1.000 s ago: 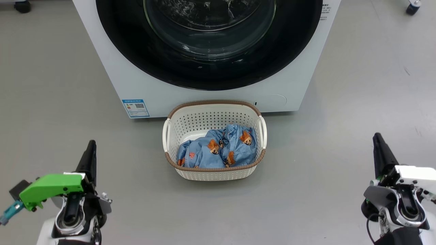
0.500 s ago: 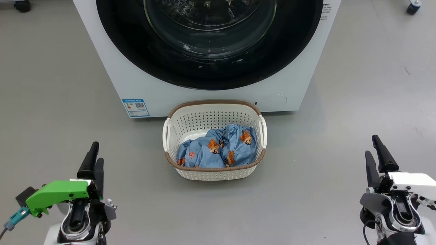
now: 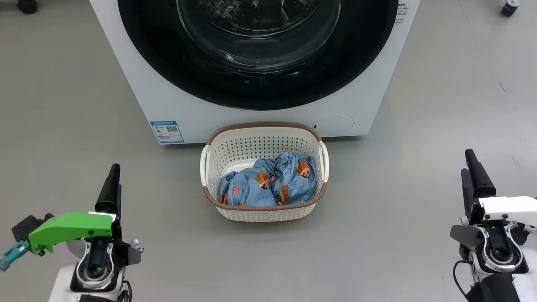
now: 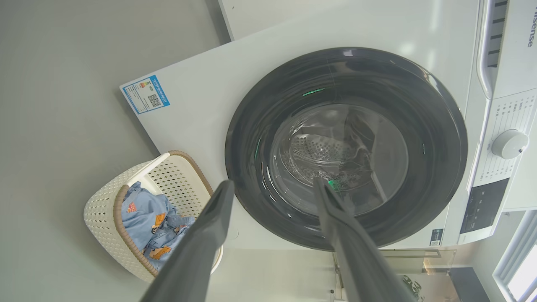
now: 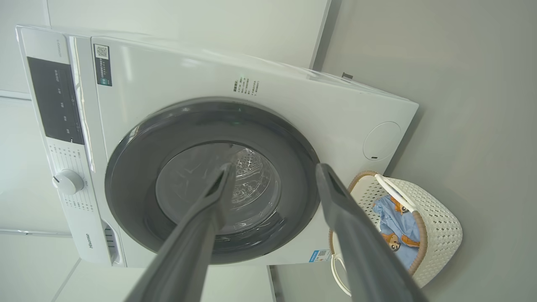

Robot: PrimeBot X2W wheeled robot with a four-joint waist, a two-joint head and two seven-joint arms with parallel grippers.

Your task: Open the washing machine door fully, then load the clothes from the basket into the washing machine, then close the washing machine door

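The white washing machine point(image 3: 188, 121) stands ahead with its washing machine door point(image 3: 168, 63) shut, glossy black rim around the clear glass bowl. In front of it on the floor sits the cream basket point(image 3: 264, 126), holding the light-blue clothes point(image 3: 268, 184) with orange-brown figures. My left gripper point(image 3: 114, 184) hangs open at the lower left, well left of the basket. At the lower right, my right gripper point(image 3: 472, 172) is open too. Both hold nothing. The left wrist view looks between my left gripper point(image 4: 275, 186) fingers at the door point(image 4: 251, 126); the right gripper point(image 5: 276, 167) likewise faces the door point(image 5: 134, 176).
A blue label sticker point(image 3: 167, 132) and a round flap point(image 3: 337, 122) sit low on the machine's front. The control knob point(image 4: 509, 144) is on the top panel. Caster wheels point(image 3: 508, 8) stand at the far corners of the grey floor.
Both grippers have gone from shut to open. Each has drifted slightly forward, toward the machine. Basket, clothes and door have not moved.
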